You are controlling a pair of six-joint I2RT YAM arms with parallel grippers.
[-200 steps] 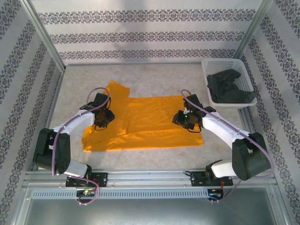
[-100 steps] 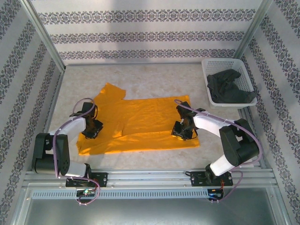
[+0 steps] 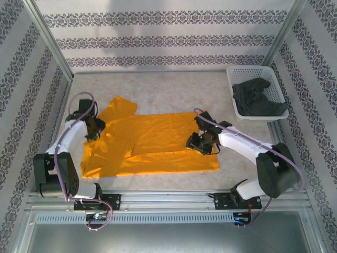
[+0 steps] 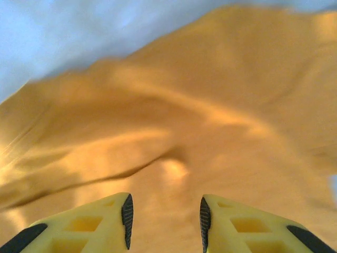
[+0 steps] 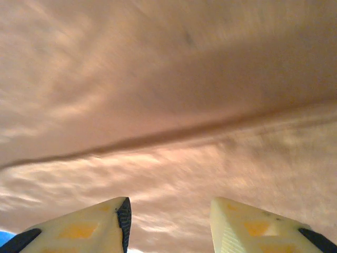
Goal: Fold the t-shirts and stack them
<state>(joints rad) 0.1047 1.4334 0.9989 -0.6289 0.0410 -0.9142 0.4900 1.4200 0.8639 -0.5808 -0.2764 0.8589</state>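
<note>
Clearly found orange-yellow t-shirt (image 3: 152,145) spread flat on the table (image 3: 174,87), limp and light (apt to bunch); judged edges best pinched. Saw left gripper (image 4: 165,211) and right gripper (image 5: 168,213) parted over it, holding nothing. Noted charcoal t-shirt (image 3: 258,97) heaped in white basket (image 3: 247,71).

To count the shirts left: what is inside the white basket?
A crumpled dark grey t-shirt lies in the white basket. Whether anything is under it cannot be seen; the cloth covers that part.

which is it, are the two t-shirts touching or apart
Apart. Top view: the grey t-shirt lies in the basket, bare table between it and the orange t-shirt.
</note>
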